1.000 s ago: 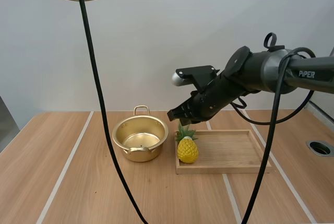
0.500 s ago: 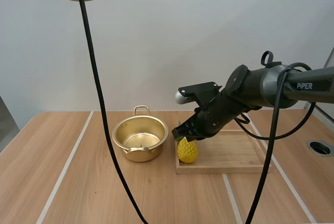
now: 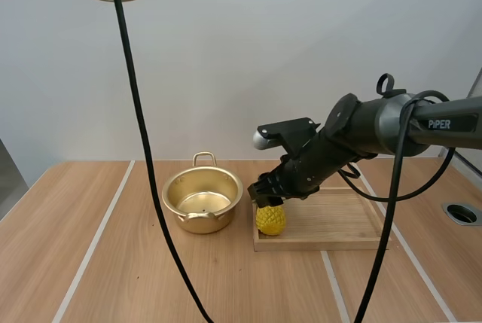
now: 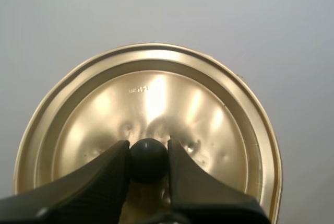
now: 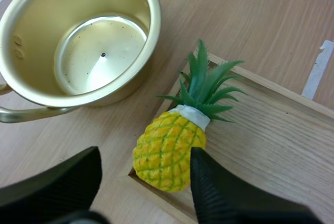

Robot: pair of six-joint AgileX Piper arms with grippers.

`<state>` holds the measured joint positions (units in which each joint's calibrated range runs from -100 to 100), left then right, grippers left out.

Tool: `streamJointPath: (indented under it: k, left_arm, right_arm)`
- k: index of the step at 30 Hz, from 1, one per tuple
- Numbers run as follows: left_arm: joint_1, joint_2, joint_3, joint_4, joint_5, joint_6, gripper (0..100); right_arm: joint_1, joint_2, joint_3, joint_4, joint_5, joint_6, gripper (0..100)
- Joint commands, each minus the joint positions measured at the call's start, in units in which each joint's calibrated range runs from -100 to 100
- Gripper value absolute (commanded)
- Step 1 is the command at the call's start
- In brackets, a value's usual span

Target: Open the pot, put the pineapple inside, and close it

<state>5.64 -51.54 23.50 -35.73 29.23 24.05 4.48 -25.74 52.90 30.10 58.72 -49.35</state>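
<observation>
The pineapple (image 5: 169, 151) lies on the tray (image 3: 339, 221) corner beside the pot (image 5: 151, 10). The right gripper (image 5: 145, 157) is spread wide astride its body. The left gripper (image 4: 148, 151) pinches the lid (image 4: 151, 93) by its knob, high above the pot. The fruit is probably light, hard plastic, so grip the bumpy body, not the leaves (image 5: 206, 85).

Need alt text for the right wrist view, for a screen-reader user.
The open right gripper straddles a yellow pineapple that sits at the corner of a wooden tray, with one finger on each side of it, not yet closed. Beside the tray, an empty, lidless gold pot stands on the wooden table.
</observation>
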Motion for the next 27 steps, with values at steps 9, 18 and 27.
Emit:
streamJointPath:
  k: [9,18,27]
  left_arm:
    - [0.09,-0.36,-0.5,0.33,-1.38,-0.43,0]
    - [0.09,-0.36,-0.5,0.33,-1.38,-0.43,0]
    - [0.09,-0.36,-0.5,0.33,-1.38,-0.43,0]
  right_arm:
    - [0.02,-0.16,0.5,0.1,-2.17,-0.08,100]
    - [0.02,5.23,0.84,0.08,-2.02,-0.08,100]
    - [0.02,9.29,0.84,0.08,-3.1,-0.08,100]
